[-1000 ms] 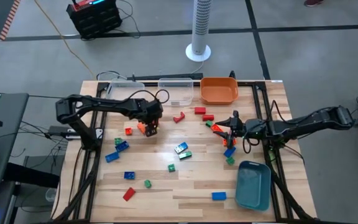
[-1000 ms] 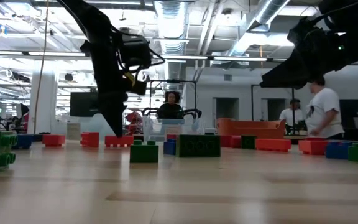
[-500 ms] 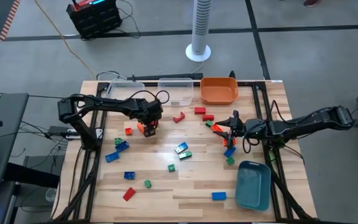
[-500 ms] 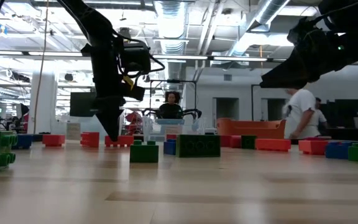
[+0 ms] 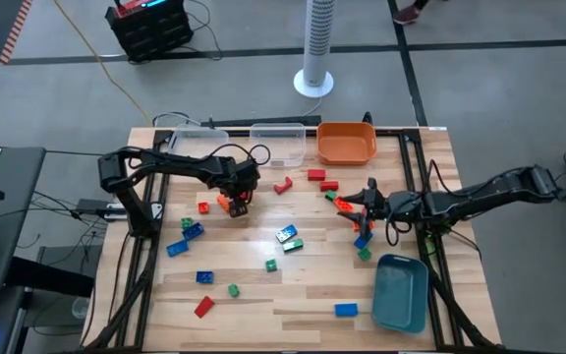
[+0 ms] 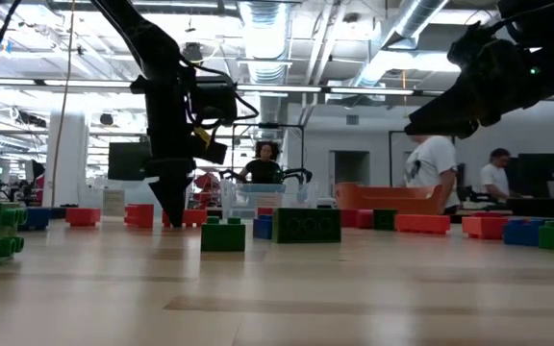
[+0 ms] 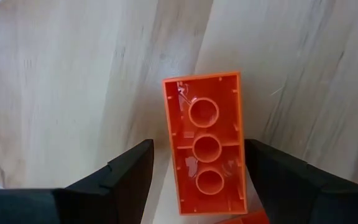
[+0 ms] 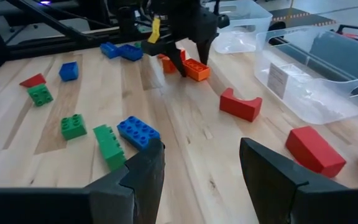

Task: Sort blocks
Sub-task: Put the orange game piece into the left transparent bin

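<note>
The left gripper (image 5: 236,204) hangs low over the back-left part of the wooden table (image 5: 303,295), its 2 dark fingers (image 7: 114,180) spread apart. Between them lies an orange brick (image 7: 207,144), hollow underside up with 3 round sockets showing. A gap shows only on its left side, so the fingers straddle the brick without clamping it. From the right wrist view the same orange brick (image 8: 195,69) sits on the wood just beside the fingertips, with another orange piece close behind it.

Near this gripper, a small red block (image 5: 202,206) lies just to its left, and a red arched block (image 5: 283,185) sits to its right toward the clear bins (image 5: 278,144). Closer to the table's front, well apart from it, are a blue and green pair (image 5: 288,238), a green block (image 5: 234,290) and a red block (image 5: 203,307).

The right gripper (image 5: 366,205) waits at the table's right side, raised off the wood, its fingers (image 8: 138,177) wide apart and holding nothing. Just below it lie a blue block (image 5: 363,239) and a green one (image 5: 364,254); red blocks (image 5: 321,180) lie to its left, the orange bin (image 5: 346,144) sits behind it, and the blue-grey bin (image 5: 401,292) rests toward the front.

In the low view 3 people are in the room beyond.
</note>
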